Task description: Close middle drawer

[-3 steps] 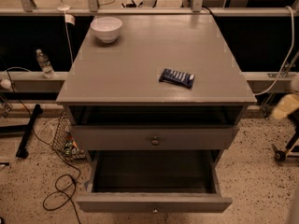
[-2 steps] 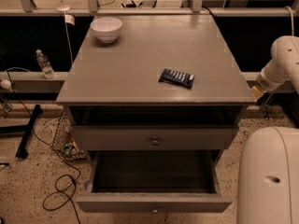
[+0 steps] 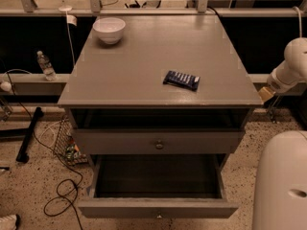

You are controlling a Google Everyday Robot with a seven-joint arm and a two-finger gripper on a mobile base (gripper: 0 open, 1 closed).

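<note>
Only one camera view to go through, and it's looking down on a gray tabletop (image 3: 158,51) with drawers stacked under it. The middle drawer (image 3: 144,208), or what I'm taking to be it, is hanging wide open at the near end of the shot, pulled well out toward the camera and looking empty inside. Its little knob (image 3: 158,216) is just peeking in at the near edge of the front panel. Right above it another drawer front (image 3: 120,142) is sitting much further back, with a dark gap showing between it and the tabletop. Up top, a white bowl (image 3: 109,29) is sitting at the far left corner and a dark blue snack packet (image 3: 181,80) is lying right of centre, well apart from each other and not getting in the way of anything. A white arm segment (image 3: 293,63) is poking in from the right edge, off to the side of the cabinet, and a big white chunk of the robot body (image 3: 283,181) is filling the near right corner, just beside the open drawer. The gripper is showing near the right edge, just past the right side of the tabletop, but I can't tell what state it's in. My read is that we're sitting at the approach step, with nothing touching the drawer. The next move is calling for getting the gripper in front of that near panel, roughly centred, and pushing straight toward the far side so the drawer is sliding in square instead of jamming.
</note>
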